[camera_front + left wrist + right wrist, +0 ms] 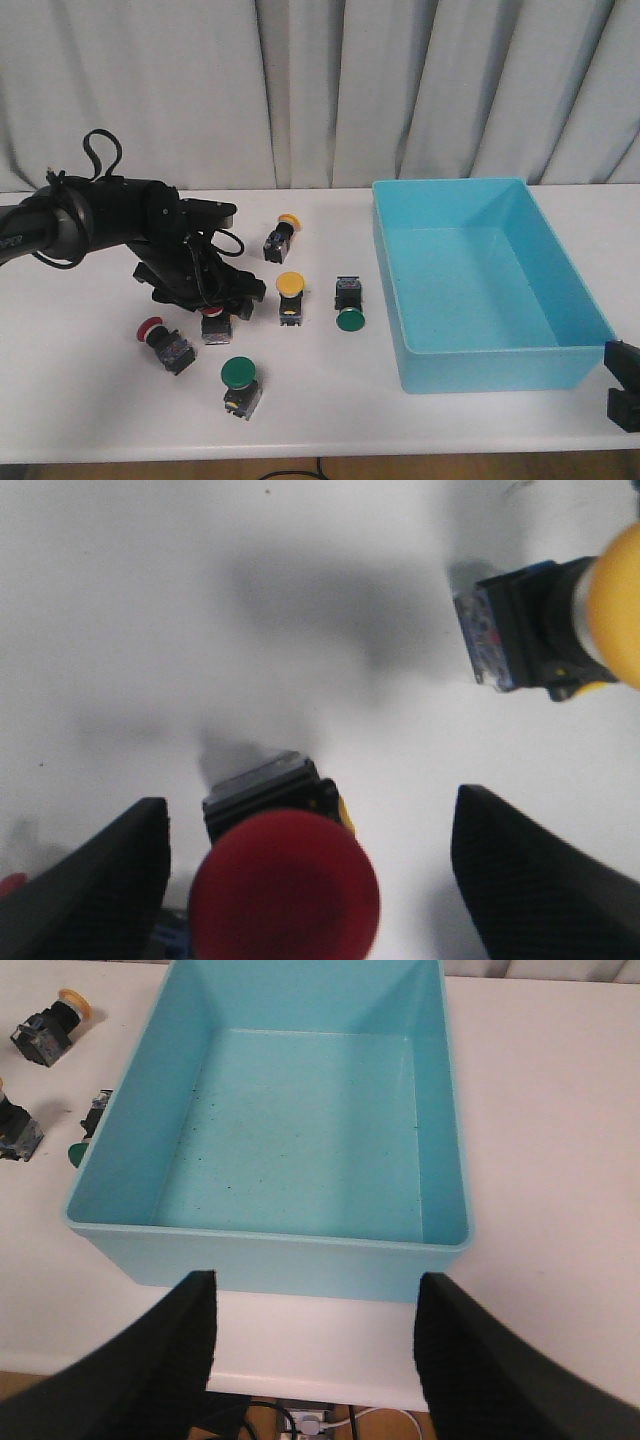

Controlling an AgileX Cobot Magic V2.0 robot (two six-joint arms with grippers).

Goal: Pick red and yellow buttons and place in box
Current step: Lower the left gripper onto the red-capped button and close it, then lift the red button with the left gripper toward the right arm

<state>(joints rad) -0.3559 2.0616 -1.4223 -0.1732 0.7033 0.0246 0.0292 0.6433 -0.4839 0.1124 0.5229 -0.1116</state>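
My left gripper (214, 303) is low over the table, open, its fingers either side of a red button (284, 885) that stands with its cap up. Neither black finger (100, 880) touches the cap. A second red button (152, 329) lies on its side to the left of the gripper. One yellow button (290, 285) stands just right of it, and another (288, 222) lies farther back. The turquoise box (560, 345) sits on the right with nothing in it. My right gripper (315, 1345) is open with nothing in it, at the table's front edge just outside the box's near wall (270, 1260).
Two green-capped buttons are on the table, one (350, 320) beside the box's left wall and one (238, 373) near the front edge. The white tabletop (90, 400) ends at a grey curtain (320, 90) behind. Cables and a socket show below the front edge.
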